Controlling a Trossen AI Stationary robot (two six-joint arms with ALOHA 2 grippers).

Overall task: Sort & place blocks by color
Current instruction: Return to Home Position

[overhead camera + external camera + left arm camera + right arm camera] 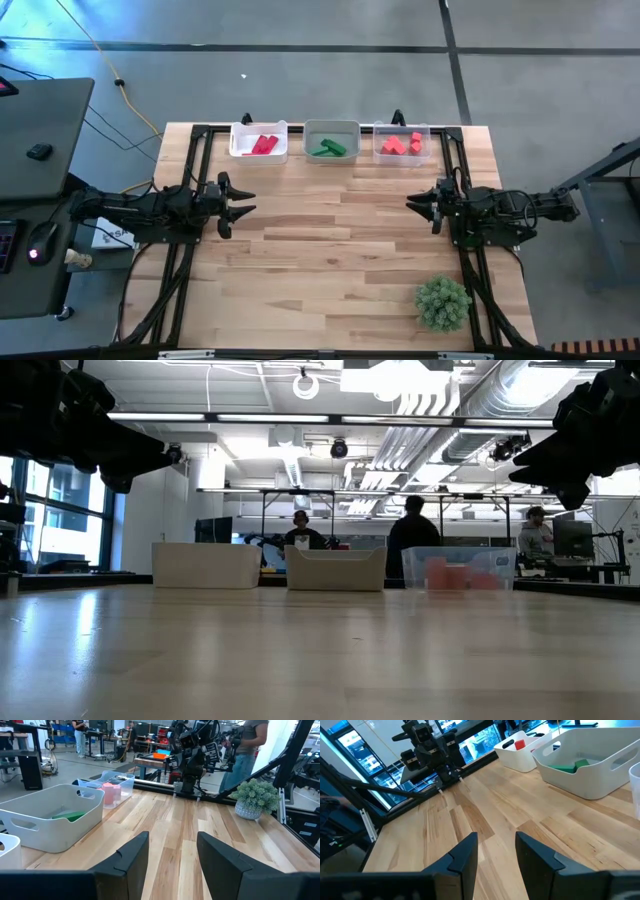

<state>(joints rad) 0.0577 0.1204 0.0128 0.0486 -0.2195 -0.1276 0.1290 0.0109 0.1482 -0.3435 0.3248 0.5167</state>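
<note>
The blocks lie sorted in three bins along the table's far edge. Crimson red blocks [263, 145] sit in the left bin [240, 150], green blocks [328, 149] in the middle bin [331, 128], coral blocks [404, 144] in the clear right bin [400, 158]. My left gripper [245, 199] hovers open above the table's left side, its fingers pointing right. My right gripper [415, 204] hovers open at the right side, pointing left. Both hold nothing. The left wrist view shows the green blocks [68, 815] and coral blocks [111, 792]; the right wrist view shows green [568, 766] and red [519, 744].
A bushy green artificial plant [442, 302] stands near the table's near right corner. The bare wooden table top [330, 250] stretches between the two arms. Black frame rails [190, 190] run along the left and right sides. People stand in the room beyond the table.
</note>
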